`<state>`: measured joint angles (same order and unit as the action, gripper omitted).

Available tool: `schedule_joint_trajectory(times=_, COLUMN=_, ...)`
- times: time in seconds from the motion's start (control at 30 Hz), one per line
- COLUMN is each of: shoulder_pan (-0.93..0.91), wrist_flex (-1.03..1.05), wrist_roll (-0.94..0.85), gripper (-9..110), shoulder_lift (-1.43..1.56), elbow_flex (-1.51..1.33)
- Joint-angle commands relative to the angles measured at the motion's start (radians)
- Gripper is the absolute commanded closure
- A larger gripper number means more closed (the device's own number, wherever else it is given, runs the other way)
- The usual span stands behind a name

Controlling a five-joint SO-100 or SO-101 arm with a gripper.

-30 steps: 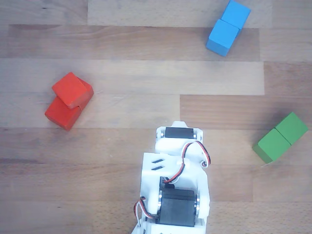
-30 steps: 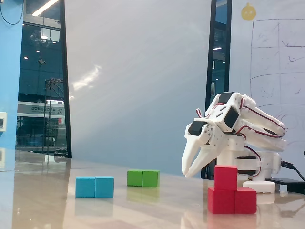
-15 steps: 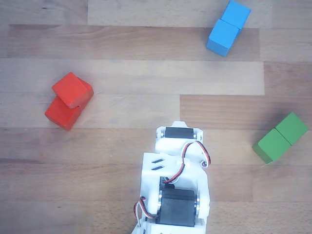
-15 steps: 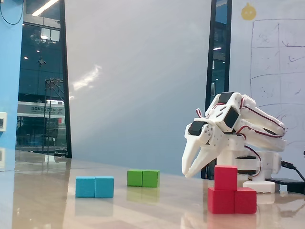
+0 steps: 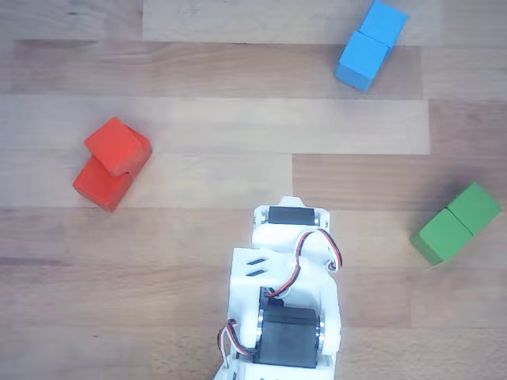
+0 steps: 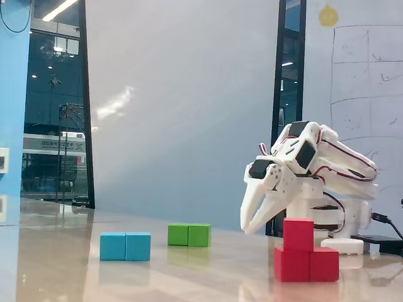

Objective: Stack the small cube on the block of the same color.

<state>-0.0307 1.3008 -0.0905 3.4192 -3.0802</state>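
We see the red cube (image 6: 298, 233) sitting atop the red block (image 6: 306, 264), left of centre. Our gripper (image 6: 250, 227), just behind the block, hangs empty with fingers together. We judge stacking complete, so we should back away without brushing it.

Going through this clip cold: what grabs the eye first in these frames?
The white arm, folded low with its gripper pointing down at the wooden table, holding nothing. Next, the red cube stacked on the red block, right of centre in the fixed view. The blue block and green block lie flat with nothing on top.
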Motion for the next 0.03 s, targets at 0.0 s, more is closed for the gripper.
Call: schedule_joint_trajectory(times=0.0, shoulder_pan=0.000, wrist_flex=0.008, wrist_roll=-0.003, gripper=102, shoulder_lift=0.031, elbow_flex=0.034)
